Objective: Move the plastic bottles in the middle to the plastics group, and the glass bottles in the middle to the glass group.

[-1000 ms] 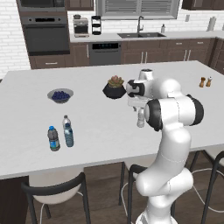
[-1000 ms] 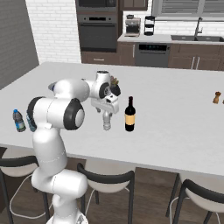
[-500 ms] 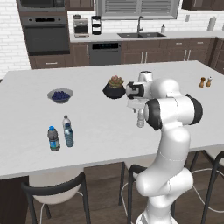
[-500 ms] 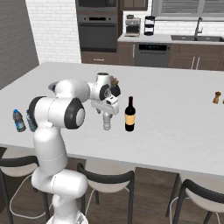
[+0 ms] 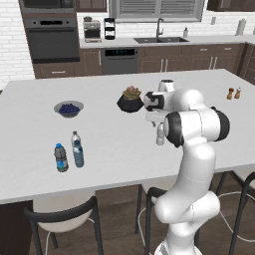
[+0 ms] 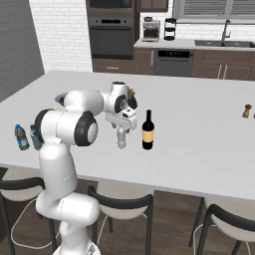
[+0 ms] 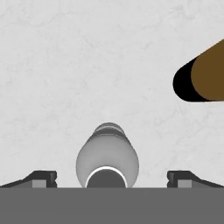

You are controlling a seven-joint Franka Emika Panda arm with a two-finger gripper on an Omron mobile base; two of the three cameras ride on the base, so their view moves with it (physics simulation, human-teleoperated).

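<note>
A clear plastic bottle [image 5: 160,135] [image 6: 121,138] stands upright mid-counter, seen from above in the hand view [image 7: 107,158]. My gripper [image 5: 159,124] [image 6: 122,129] [image 7: 112,180] hangs open right over it, one fingertip [image 7: 43,178] on each side, apart from its body. A dark glass bottle [image 6: 147,131] [image 7: 202,77] with a brown label stands just beside it. The plastics group stands at the near left edge: a bottle with a dark blue band [image 5: 61,158] and a blue-tinted bottle [image 5: 78,153]. Two tiny amber bottles [image 5: 233,93] [image 6: 246,110] stand far right.
A dark pot with a plant [image 5: 130,100] stands just behind my hand, and a bowl of blueberries [image 5: 68,108] sits farther left. Stools [image 5: 60,214] line the near counter edge. Bare white counter [image 5: 114,144] stretches between the middle bottles and the plastics group.
</note>
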